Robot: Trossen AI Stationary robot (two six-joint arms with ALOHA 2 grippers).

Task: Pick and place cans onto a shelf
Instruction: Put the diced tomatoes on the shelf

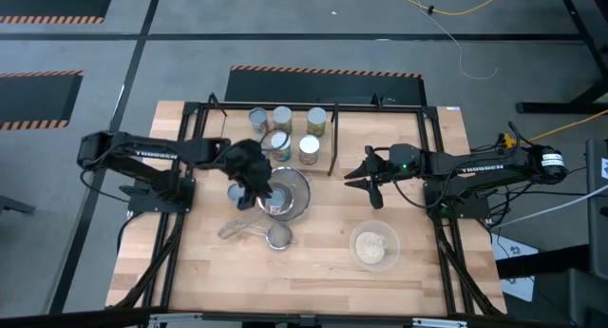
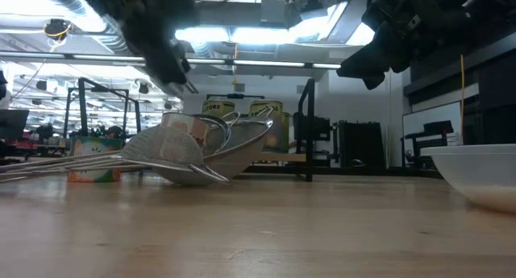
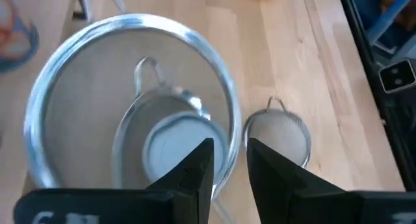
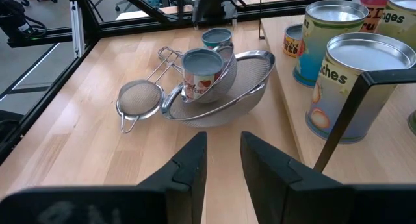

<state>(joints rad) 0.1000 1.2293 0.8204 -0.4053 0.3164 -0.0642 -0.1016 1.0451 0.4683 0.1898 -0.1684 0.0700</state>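
Note:
A short can with a light-blue top (image 3: 172,149) stands tilted inside a small strainer nested in the big mesh strainer (image 1: 288,195); it also shows in the right wrist view (image 4: 201,74). A second short can (image 4: 216,37) stands on the table just left of the strainers. Several taller cans (image 1: 309,149) stand on the black-rod shelf (image 1: 332,138). My left gripper (image 3: 231,162) hovers above the can in the strainer, open by a narrow gap, empty. My right gripper (image 4: 223,152) hangs open and empty above the table, right of the shelf (image 1: 366,181).
A small strainer (image 1: 278,236) lies on the table near the big one, handles toward the left. A glass bowl of beige stuff (image 1: 374,244) stands near the front right. A black shelf upright (image 4: 338,130) stands close beside my right gripper.

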